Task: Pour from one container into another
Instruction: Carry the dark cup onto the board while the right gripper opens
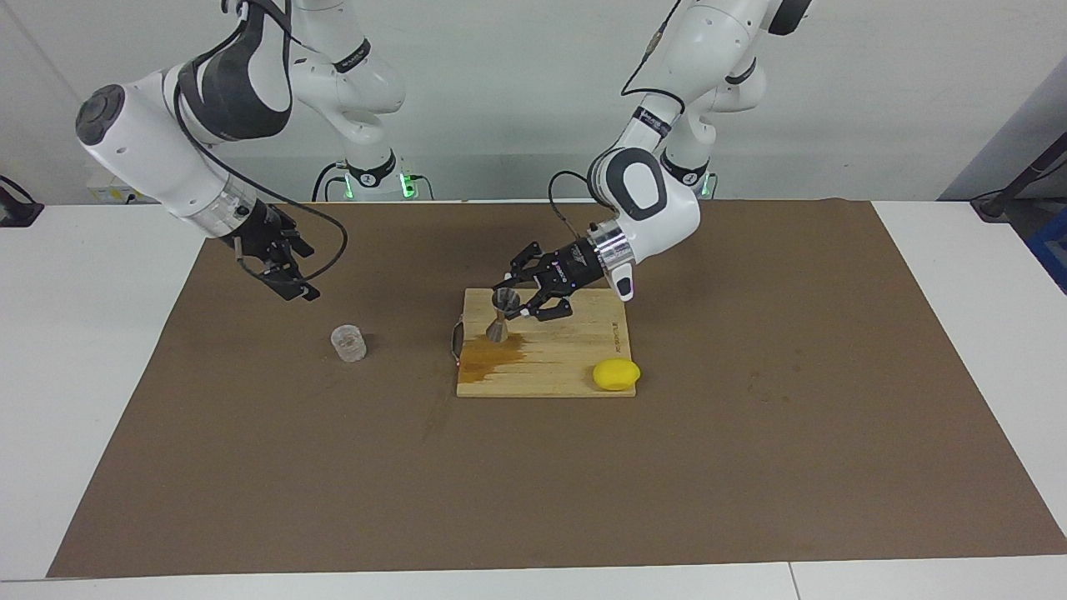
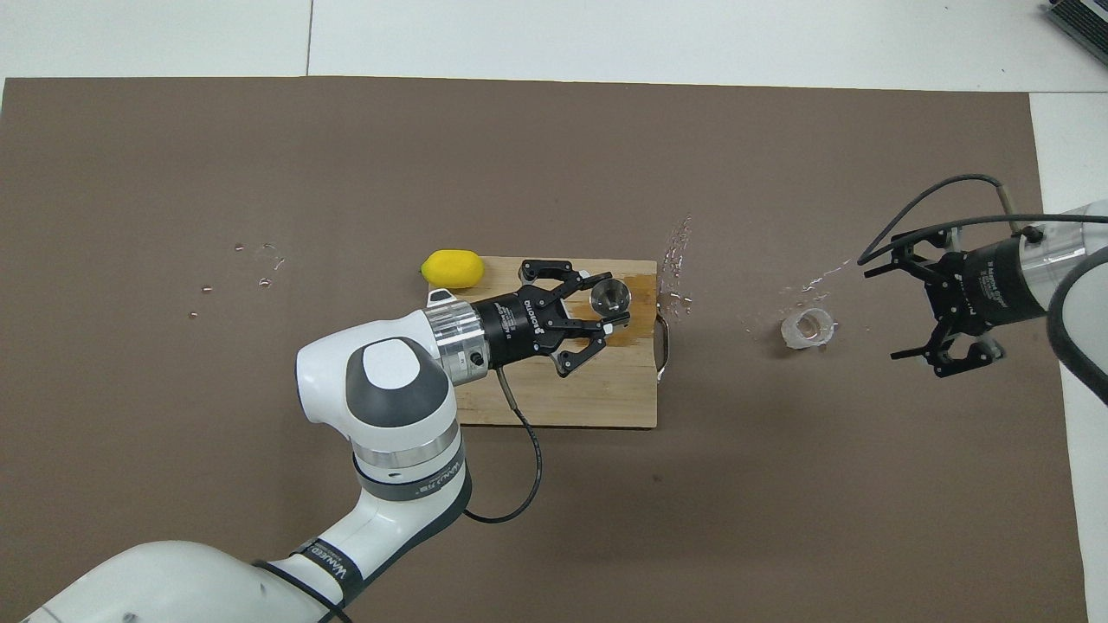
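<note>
Left gripper [image 1: 515,305] clamps the jigger [image 1: 500,315] upright over the cutting board [image 1: 575,367]; right gripper [image 1: 283,268], open and empty, hangs near the glass cup [image 1: 348,343].

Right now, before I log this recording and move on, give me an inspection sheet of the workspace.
Surface: brown mat over a white table; droplets on the mat.
Job's things: steel jigger upright over the cutting board; glass cup on the mat, untouched.
Clutter: lemon at the board's corner; brown stain on the board.
Grippers: left gripper shut on the jigger; right gripper open, above the mat near the cup.
Cables: black cable looping along the right arm.
Surroundings: black frame and blue object beyond the table.
</note>
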Controlling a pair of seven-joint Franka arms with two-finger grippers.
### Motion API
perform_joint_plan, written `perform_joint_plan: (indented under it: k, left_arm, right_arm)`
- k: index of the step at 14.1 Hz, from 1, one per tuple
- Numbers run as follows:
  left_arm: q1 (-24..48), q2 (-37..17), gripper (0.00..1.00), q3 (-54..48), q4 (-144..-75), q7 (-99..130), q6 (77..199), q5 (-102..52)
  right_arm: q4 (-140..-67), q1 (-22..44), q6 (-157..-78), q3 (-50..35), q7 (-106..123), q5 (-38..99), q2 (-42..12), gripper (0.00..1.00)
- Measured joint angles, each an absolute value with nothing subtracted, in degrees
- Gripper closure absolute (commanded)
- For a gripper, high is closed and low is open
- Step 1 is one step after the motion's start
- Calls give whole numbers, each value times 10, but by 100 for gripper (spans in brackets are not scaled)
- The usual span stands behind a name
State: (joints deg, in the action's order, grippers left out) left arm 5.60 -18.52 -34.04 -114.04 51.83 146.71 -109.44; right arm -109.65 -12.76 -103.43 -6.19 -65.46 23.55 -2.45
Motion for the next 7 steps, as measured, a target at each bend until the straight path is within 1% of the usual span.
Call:
perform_joint_plan:
  k: [3,7]
  left_arm:
    - [58,-201,100,-340,-1134,507,1479,-1099]
    - [65,-205,100,-340,-1134,491,1511,-1109]
  right_arm:
    - [-1134,-156,-1073,-61,-655,292,-58,0]
    - [-1189,-169,-1135,-61,-628,335,-76,0]
